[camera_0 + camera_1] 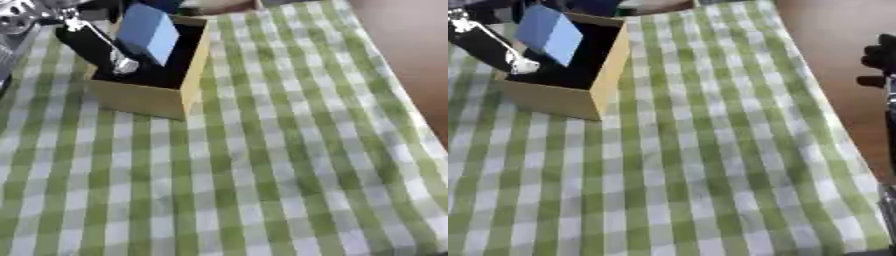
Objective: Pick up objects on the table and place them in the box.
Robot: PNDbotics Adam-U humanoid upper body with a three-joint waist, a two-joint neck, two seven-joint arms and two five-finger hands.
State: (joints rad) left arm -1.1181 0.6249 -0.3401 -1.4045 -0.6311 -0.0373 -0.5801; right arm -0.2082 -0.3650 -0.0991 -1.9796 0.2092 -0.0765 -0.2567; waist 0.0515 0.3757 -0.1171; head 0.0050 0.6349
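Left eye view shows the open cardboard box with a dark inside standing at the far left of the table, on the green-and-white checked cloth, and the blue rectangular block tilted over its opening, its lower end down between the walls and its upper end above the rim. The robot's left hand comes in from the upper left corner, black with thin silver parts, and reaches down into the box just beside the block; I cannot tell from here whether its fingers are curled on the block, touching it, or already clear of it. No other loose object shows on the cloth in either view, so the job looks close to done, with this block the piece being set down. To finish the step well, I would say the block should be lowered until it rests on the box floor or leans steadily on a wall before the fingers let go, and the hand should then rise straight up so that it does not catch the near rim or drag the box across the cloth. The right hand shows only in the right eye view, as a dark shape at the right edge, off the cloth and above the brown surface beside it, well apart from the box; its fingers cannot be made out.
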